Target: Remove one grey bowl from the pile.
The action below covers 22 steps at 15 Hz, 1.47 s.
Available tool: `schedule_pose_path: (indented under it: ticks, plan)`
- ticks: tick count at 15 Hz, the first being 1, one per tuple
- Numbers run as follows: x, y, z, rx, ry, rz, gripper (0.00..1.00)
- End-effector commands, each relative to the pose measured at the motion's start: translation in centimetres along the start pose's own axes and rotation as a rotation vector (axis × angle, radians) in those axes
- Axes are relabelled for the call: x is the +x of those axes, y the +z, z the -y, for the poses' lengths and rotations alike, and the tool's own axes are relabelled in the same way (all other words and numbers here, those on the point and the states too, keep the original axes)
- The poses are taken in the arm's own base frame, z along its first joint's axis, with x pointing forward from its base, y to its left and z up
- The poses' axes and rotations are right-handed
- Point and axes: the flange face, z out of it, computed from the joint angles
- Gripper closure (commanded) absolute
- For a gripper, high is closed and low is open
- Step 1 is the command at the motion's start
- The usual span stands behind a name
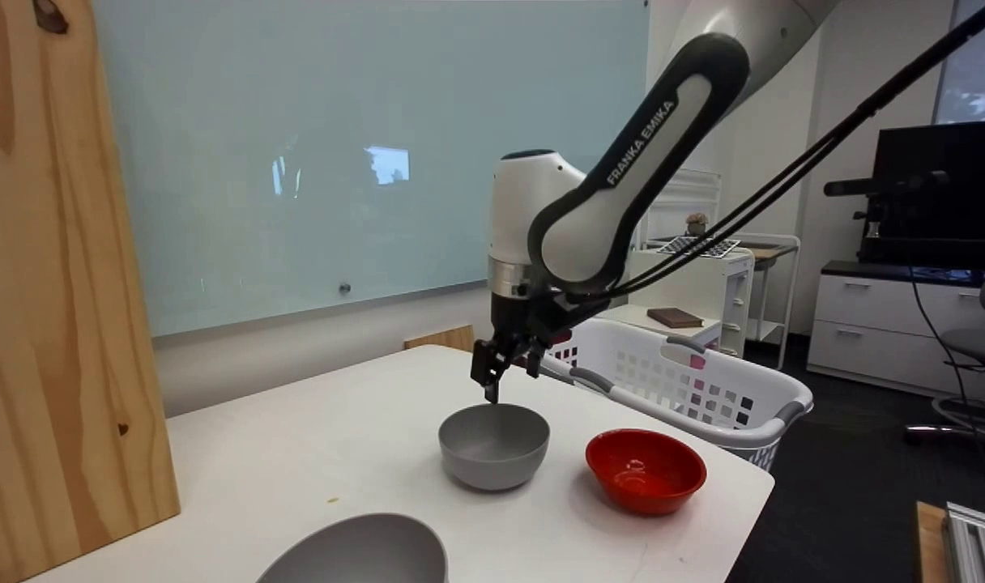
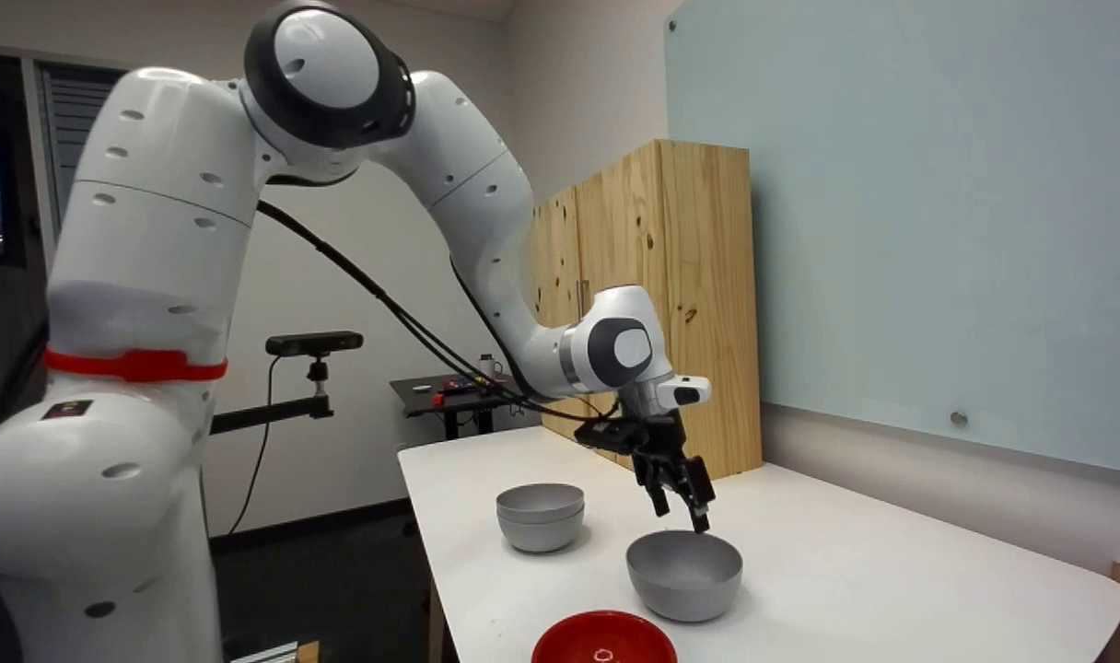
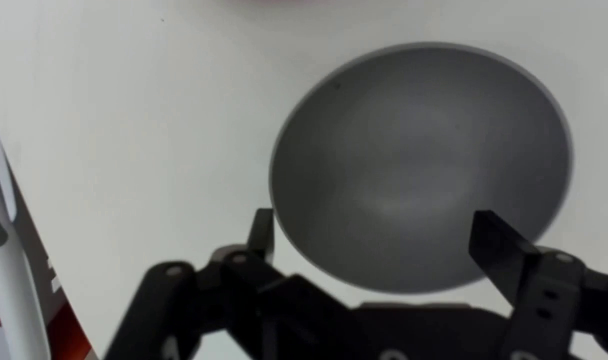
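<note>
Premises present as an office-like laboratory, evidenced by robot arm (image 2: 486,203), glass board (image 1: 363,121), drawer unit (image 1: 889,312) and chair (image 1: 982,348).

The gripper (image 1: 513,379) hangs spread above the grey bowl (image 1: 495,463), the red bowl (image 1: 646,478) beside it, another grey bowl (image 1: 367,555) near it

In both exterior views the white worktop (image 1: 298,445) is seen obliquely; in the wrist view, a round grey bowl (image 3: 419,160), closely from above.
</note>
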Motion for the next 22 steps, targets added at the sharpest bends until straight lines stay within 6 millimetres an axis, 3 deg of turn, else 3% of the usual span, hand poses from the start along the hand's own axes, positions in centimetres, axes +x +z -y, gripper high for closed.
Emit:
schedule_pose_path:
  ticks: [1,5,9,14,15,22]
  plan:
    - [-0.7,-5.6,2.9,-0.001,-0.059,0.095,0.0]
    - [-2.2,-11.3,4.5,0.019,0.05,0.201,0.0]
    - [-3.2,-14.2,3.3,0.019,0.091,0.231,0.0]
    - [-3.3,-15.2,2.2,0.032,0.13,0.214,0.0]
    - [-2.3,-16.0,2.3,0.02,0.101,0.191,0.0]
    - [-2.4,-15.9,2.3,0.023,0.117,0.193,0.0]
